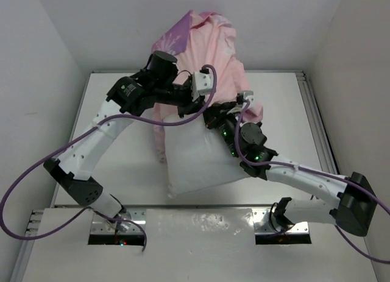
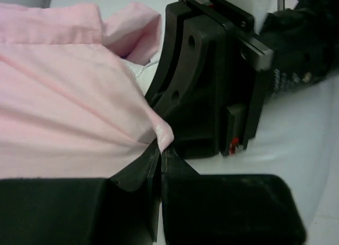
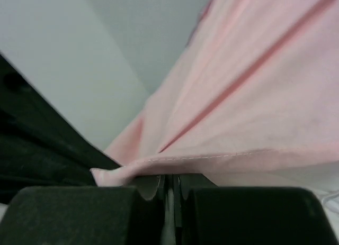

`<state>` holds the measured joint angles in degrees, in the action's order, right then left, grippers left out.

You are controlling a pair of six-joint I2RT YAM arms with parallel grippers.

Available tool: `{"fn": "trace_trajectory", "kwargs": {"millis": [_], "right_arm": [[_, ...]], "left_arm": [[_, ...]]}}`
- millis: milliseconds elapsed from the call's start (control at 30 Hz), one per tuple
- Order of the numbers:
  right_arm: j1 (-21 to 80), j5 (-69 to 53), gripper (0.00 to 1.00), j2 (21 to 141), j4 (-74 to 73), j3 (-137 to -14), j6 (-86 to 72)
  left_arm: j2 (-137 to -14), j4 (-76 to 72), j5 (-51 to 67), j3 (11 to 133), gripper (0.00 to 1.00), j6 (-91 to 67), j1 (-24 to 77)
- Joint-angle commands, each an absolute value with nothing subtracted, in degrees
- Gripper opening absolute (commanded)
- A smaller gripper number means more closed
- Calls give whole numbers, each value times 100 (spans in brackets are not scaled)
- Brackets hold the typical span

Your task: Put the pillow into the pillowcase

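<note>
Tabletop (image 1: 292, 117): white, carries all.
Pillowcase (image 1: 210, 44): pink side out, held up high at back, hangs down to far end of pillow.
Pillow (image 1: 195, 163): white, tilted up over middle of tabletop.
Left arm (image 1: 91, 142): bent like elbow, reaches in from left.
Right arm (image 1: 304, 178): high, reaches over pillow's right corner.
Left fingers (image 2: 63, 208): pressed together, pinching pink cloth.
Right fingers (image 3: 79, 213): pressed together, pinching pillowcase hem.

Centre of bench (image 1: 286, 111): blocked by pillow (image 1: 195, 163), raised pillowcase (image 1: 213, 44), left arm (image 1: 97, 139) and right arm (image 1: 304, 178). Bare strips open left and right of pillow. Walls (image 1: 36, 63) close three sides.
</note>
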<state>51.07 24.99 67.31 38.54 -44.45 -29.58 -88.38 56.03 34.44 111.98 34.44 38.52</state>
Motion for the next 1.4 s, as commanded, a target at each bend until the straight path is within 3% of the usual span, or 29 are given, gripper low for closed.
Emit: {"fn": "trace_trajectory", "kwargs": {"millis": [0,133,200,267,333,367,400,500,533,567,600,733,767,800,833,867,900,933,1000,1033,1067,1167,1367], "right_arm": [[5256,3812,0,7057,5615,-4369,-3198],[4826,4964,0,7312,5109,-4315,-4451],[4353,5230,0,7339,3601,-4429,-5417],[4036,4801,0,7391,2729,-4544,-6314],[3815,3845,0,7549,2303,-4526,-6093],[3788,3362,1,7619,2207,-4570,-5551],[3753,2879,28,7690,1649,-4640,-5320],[3586,761,91,7779,224,-4930,-4423],[3534,-175,99,7735,-172,-5079,-4029],[3437,-489,99,7526,-941,-5141,-3790],[3419,-788,99,7376,-1375,-5229,-3536],[3296,-775,99,6523,-3399,-6089,-2454],[3104,-599,87,6147,-3636,-6117,-2487],[2911,-415,57,5978,-3656,-6082,-2618],[2718,-265,6,5872,-3674,-6012,-2941],[2107,-298,0,5828,-3700,-5968,-3049],[1753,-412,0,5949,-3718,-5907,-3250],[1123,-561,19,6046,-3674,-5837,-3374],[522,-1167,65,6406,-3342,-5444,-3602],[92,-1308,73,6503,-2870,-5249,-3838],[27,-1310,79,6582,-2639,-5064,-3928],[-290,-1063,82,7039,-2014,-4553,-3851],[-44,-1617,88,8252,-1548,-4043,-3208]], "left_arm": [[-9026,5485,3832,10662,0,3314,4174],[-9062,5773,4499,10635,0,3628,4516],[-9000,5941,4614,10582,0,3866,4596],[-8956,5863,4309,10364,0,3955,4518],[-8816,5453,4062,9758,2,3955,4239],[-8781,5232,3704,9530,9,3842,4106],[-8719,5038,3518,9145,29,3719,3948],[-8552,4615,3059,8808,69,3263,3429],[-8473,4501,3015,8772,73,3200,3158],[-8290,4430,2954,8754,81,3095,3007],[-8236,4421,2918,8850,98,2928,2710],[-8077,4500,2402,8913,100,2489,1840],[-8060,4474,2199,8816,100,2418,1724],[-8086,4378,1988,8685,99,2339,1523],[-8112,4316,1664,8327,90,2347,1451],[-8182,4228,1548,8114,73,2381,1389],[-8226,4001,1495,7877,43,2373,1310],[-8279,3912,1529,7483,37,2408,1275],[-8559,3614,1547,7199,45,2391,1257],[-8648,3525,1590,7111,55,2356,1266],[-8866,3446,1660,6980,72,2312,1266],[-9281,3173,1854,6891,89,2171,1371],[-9659,2761,2101,6618,95,2250,1520]]}}
